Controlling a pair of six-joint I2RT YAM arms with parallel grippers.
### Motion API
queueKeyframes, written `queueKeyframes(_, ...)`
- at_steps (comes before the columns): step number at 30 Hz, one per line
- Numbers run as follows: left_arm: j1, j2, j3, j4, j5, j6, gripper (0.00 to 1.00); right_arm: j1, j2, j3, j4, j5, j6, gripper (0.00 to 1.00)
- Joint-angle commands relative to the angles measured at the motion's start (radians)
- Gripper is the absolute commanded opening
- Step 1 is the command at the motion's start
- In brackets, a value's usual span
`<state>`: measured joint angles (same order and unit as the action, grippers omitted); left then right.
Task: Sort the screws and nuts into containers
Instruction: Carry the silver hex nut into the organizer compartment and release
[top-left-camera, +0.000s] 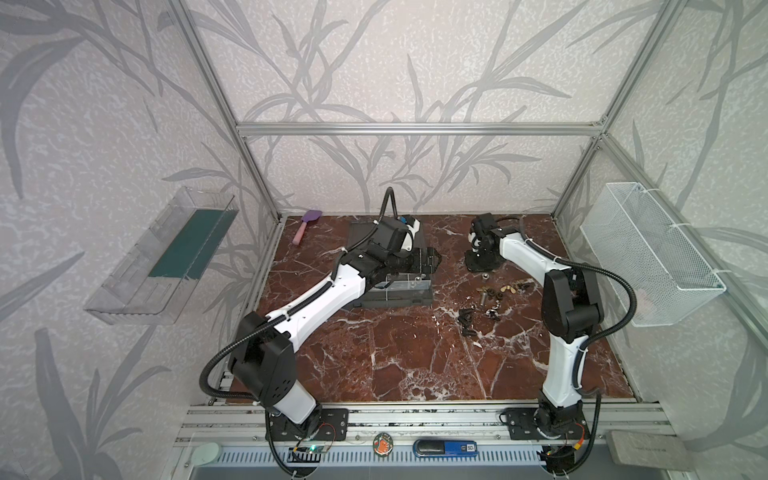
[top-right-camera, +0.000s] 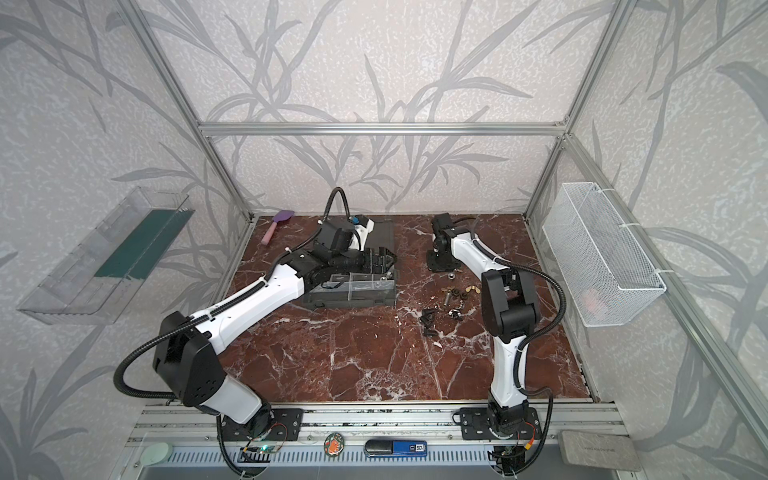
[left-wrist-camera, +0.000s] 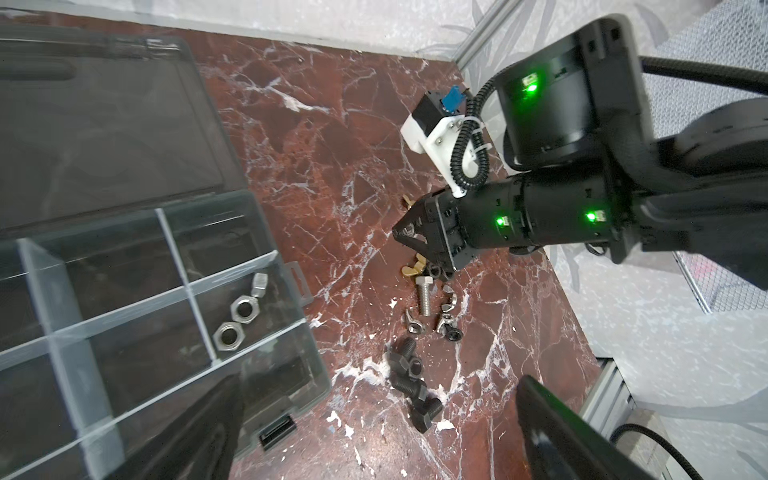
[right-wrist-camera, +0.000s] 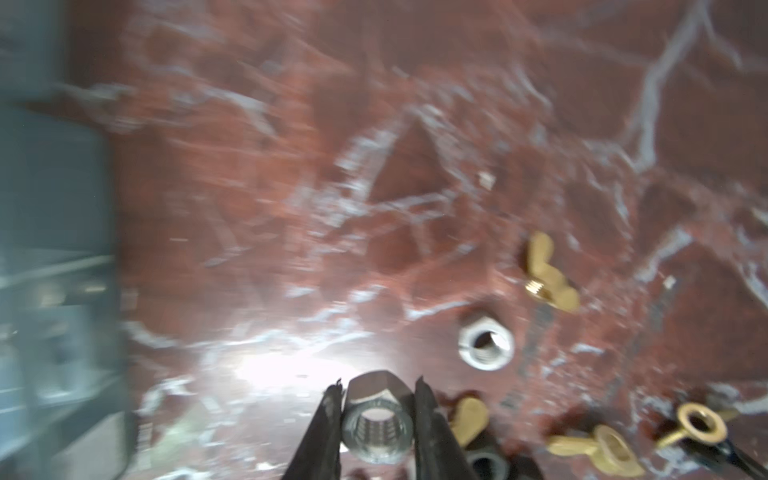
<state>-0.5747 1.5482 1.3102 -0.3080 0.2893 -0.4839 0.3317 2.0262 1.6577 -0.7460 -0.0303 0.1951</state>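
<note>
My right gripper (right-wrist-camera: 377, 399) is shut on a silver hex nut (right-wrist-camera: 376, 419), low over the marble table beside the loose screws and nuts (top-left-camera: 486, 299). These include brass wing nuts (right-wrist-camera: 548, 278), another silver hex nut (right-wrist-camera: 486, 343), black screws (left-wrist-camera: 411, 382) and a silver bolt (left-wrist-camera: 424, 297). The same gripper shows in both top views (top-left-camera: 482, 266) (top-right-camera: 442, 262). The dark grey organizer case (top-left-camera: 395, 297) (top-right-camera: 353, 295) lies open at the left, with silver nuts (left-wrist-camera: 235, 316) in one of its containers. My left gripper (left-wrist-camera: 374, 436) (top-left-camera: 432, 259) hangs open and empty above the case's right edge.
The case's lid (left-wrist-camera: 104, 124) lies flat behind the compartments. A purple spatula (top-left-camera: 305, 226) rests at the back left of the table. A clear tray with a green base (top-left-camera: 166, 257) hangs on the left wall, a white mesh basket (top-left-camera: 648, 257) on the right wall.
</note>
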Motion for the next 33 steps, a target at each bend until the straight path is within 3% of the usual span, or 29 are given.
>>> queueKeyframes(1,0.039,-0.071,-0.070,-0.028,-0.016,-0.014,1.00,0.074,-0.010,0.098,-0.052,-0.025,0.022,0.14)
queueKeyframes(12,0.117,-0.220,-0.235,-0.016,-0.039,-0.018,0.99,0.261,0.224,0.441,-0.160,-0.052,0.032,0.16)
queueKeyframes(19,0.123,-0.240,-0.262,0.004,-0.048,-0.015,1.00,0.278,0.282,0.459,-0.165,-0.058,0.038,0.19)
queueKeyframes(28,0.123,-0.205,-0.250,0.023,-0.029,-0.033,0.99,0.278,0.277,0.432,-0.162,-0.060,0.029,0.36)
queueKeyframes(33,0.123,-0.201,-0.242,0.023,-0.026,-0.033,1.00,0.277,0.268,0.433,-0.163,-0.055,0.023,0.40)
